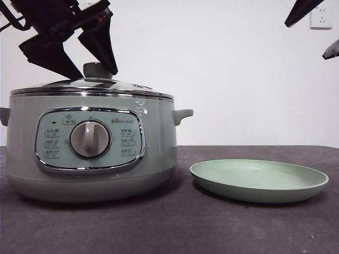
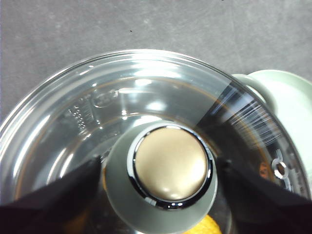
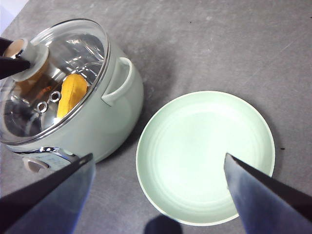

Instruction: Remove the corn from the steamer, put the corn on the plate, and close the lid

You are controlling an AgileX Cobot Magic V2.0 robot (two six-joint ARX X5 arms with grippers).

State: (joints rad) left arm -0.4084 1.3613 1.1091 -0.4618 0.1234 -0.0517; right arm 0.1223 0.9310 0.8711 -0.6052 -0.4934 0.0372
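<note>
Currently the glass lid (image 1: 91, 86) sits closed on the steamer (image 1: 90, 143). Left gripper (image 2: 165, 195) hangs over it, jaws spread wide either side of the lid's knob (image 2: 170, 165) — not clamped. Corn (image 3: 70, 94) lies inside the pot, seen through the glass. Right gripper (image 3: 158, 195) hovers above the plate (image 3: 204, 156), jaws open, holding nothing. Plate rests on the desk (image 1: 169, 227) just beside the steamer — bare.

Steamer (image 1: 90, 153) sits left of frame on the dark table: sage-green, chrome-framed panel, silver dial facing the camera. Glass lid (image 1: 92, 84) seated flat on its rim, knob up. Corn (image 3: 70, 95) inside, yellow-orange, visible through the glass. Plate (image 1: 259, 181) lower right, pale green, apart from the steamer.
</note>
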